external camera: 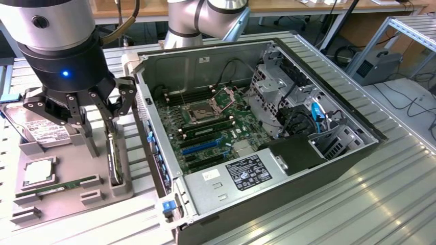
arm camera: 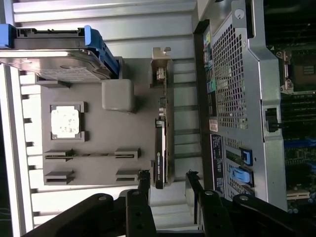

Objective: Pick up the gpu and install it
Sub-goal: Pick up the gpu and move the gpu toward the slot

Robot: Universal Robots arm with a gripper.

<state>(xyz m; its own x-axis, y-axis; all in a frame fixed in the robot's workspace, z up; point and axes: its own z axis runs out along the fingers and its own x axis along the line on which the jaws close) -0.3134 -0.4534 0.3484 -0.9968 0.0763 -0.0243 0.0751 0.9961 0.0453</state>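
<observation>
The gpu [external camera: 114,155] stands on its edge in a slot along the side of the grey parts tray [external camera: 68,166] nearest the computer case. In the wrist view the gpu [arm camera: 160,153] is a thin dark card with its silver bracket [arm camera: 161,74] at the far end. My gripper [external camera: 85,118] hangs above the tray, directly over the card and clear of it. It is open, and in the wrist view the gripper [arm camera: 168,180] has one fingertip [arm camera: 144,178] on each side of the card's line, with nothing between them.
The tray [arm camera: 108,136] also holds a hard drive [arm camera: 54,61] in a blue carrier, a processor [arm camera: 64,121] and a green memory stick [external camera: 58,188]. The open computer case [external camera: 340,153] lies on the exterior view's right, its motherboard [external camera: 211,127] and blue card slots [external camera: 199,146] exposed.
</observation>
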